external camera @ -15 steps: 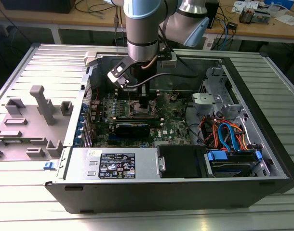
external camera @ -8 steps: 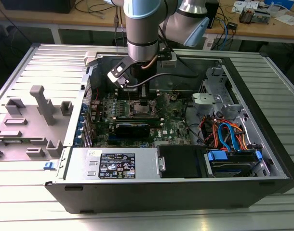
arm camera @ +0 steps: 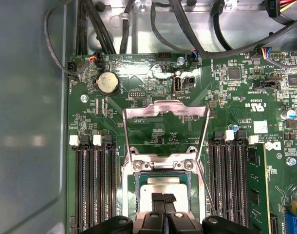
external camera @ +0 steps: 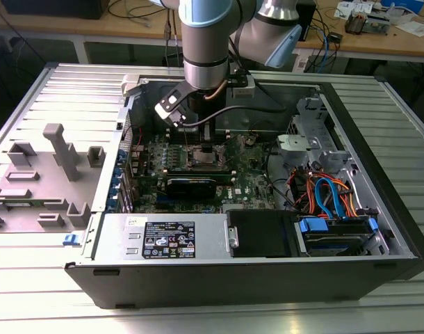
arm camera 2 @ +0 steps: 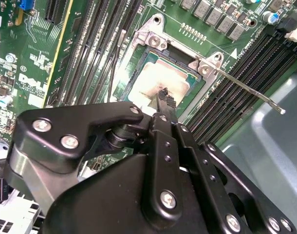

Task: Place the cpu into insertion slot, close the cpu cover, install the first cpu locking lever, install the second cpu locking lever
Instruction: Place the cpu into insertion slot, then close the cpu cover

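Observation:
The cpu (arm camera: 163,186) lies flat in the insertion slot (arm camera: 133,181), its silver top (arm camera 2: 156,78) showing in both wrist views. My gripper (arm camera: 163,198) stands straight over it, fingers shut together with the tips at or just above the chip's top; I cannot tell if they touch. The cpu cover (arm camera: 165,108) is open, tilted up off the slot at its hinge side. One thin locking lever (arm camera 2: 250,90) sticks out free beside the slot and another (arm camera 2: 117,63) lies along the other side. In the exterior view the gripper (external camera: 200,141) hangs over the slot (external camera: 205,157) mid-board.
Long black memory slots (arm camera: 95,185) flank the slot on both sides, with one memory stick (arm camera: 253,180) seated. A coin battery (arm camera: 108,83) and cables (arm camera: 153,29) lie beyond the cover. The case holds a power supply (external camera: 163,240) and a drive bay with cables (external camera: 330,202).

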{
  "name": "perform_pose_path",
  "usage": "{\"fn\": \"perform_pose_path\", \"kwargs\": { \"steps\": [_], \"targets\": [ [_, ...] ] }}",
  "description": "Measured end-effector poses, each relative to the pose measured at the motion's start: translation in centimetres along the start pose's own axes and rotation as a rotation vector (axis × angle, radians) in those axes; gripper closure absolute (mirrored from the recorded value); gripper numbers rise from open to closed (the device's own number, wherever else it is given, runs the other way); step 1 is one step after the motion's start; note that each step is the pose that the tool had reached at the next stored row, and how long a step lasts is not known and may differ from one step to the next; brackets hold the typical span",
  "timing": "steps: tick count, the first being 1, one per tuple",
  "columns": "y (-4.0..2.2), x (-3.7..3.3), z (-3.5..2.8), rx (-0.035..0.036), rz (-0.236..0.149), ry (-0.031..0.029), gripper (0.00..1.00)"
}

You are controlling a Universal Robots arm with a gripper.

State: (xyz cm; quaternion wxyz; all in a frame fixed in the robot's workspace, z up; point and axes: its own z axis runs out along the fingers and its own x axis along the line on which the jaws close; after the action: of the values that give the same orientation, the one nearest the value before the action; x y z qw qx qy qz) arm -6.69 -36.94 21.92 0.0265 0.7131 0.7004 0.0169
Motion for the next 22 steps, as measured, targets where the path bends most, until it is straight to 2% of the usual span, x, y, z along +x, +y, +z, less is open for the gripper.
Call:
{"fn": "perform_pose_path", "kwargs": {
  "steps": [1, 2, 4, 19, 21, 22],
  "targets": [
    [0.0, 0.0, 0.0, 0.0025, 0.0, -0.0001, 0.89],
    [0.0, 0.0, 0.01, 0.0089, 0.0, -0.0002, 0.89],
    [-0.01, 0.0, 0.01, 0.013, 0.0, -0.0004, 0.89],
    [0.0, 0.0, 0.0, 0.0131, 0.0, 0.0001, 0.89],
    [0.03, -0.01, -0.46, 0.0131, 0.0, 0.0, 0.89],
    [0.07, -0.02, -1.06, 0.013, 0.0, -0.0013, 0.89]
  ]
}}
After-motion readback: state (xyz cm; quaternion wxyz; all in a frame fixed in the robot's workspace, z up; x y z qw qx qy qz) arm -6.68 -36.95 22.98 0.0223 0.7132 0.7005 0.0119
